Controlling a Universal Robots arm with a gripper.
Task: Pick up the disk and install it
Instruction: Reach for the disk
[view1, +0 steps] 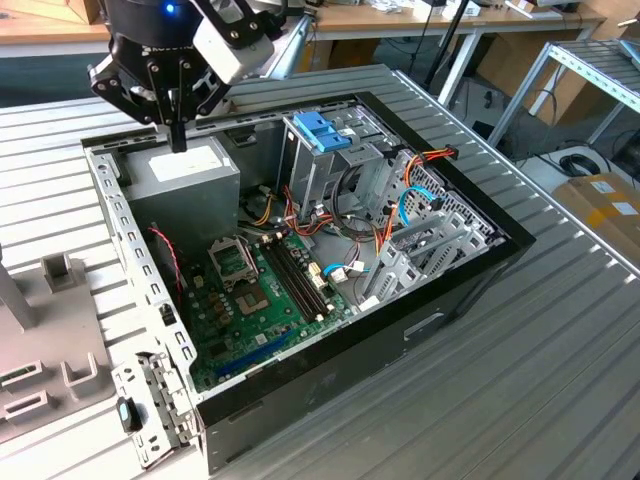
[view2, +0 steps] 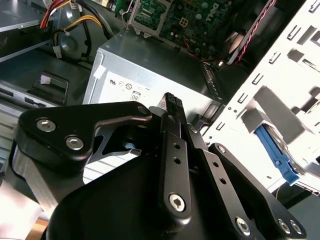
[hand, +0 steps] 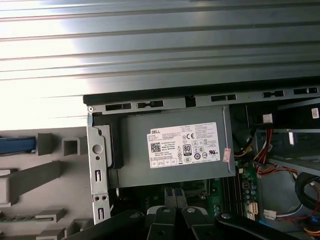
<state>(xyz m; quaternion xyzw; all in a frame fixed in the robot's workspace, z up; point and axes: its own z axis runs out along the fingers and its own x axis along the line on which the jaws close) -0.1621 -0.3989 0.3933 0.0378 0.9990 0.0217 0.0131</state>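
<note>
End effector (view2: 172, 102), closed and empty, above power supply (hand: 175, 145); disk (hand: 17, 145) well apart, outside case (view1: 400, 330).

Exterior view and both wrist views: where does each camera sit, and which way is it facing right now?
Exterior view: off the arm, high, looking down into the open computer case; the end effector hangs above the grey box.
First wrist view: on the wrist, facing down at the labelled grey box; end effector tips show.
Second wrist view: on the wrist, looking along the end effector toward the grey box.
Shared: grey box, end effector.
</note>
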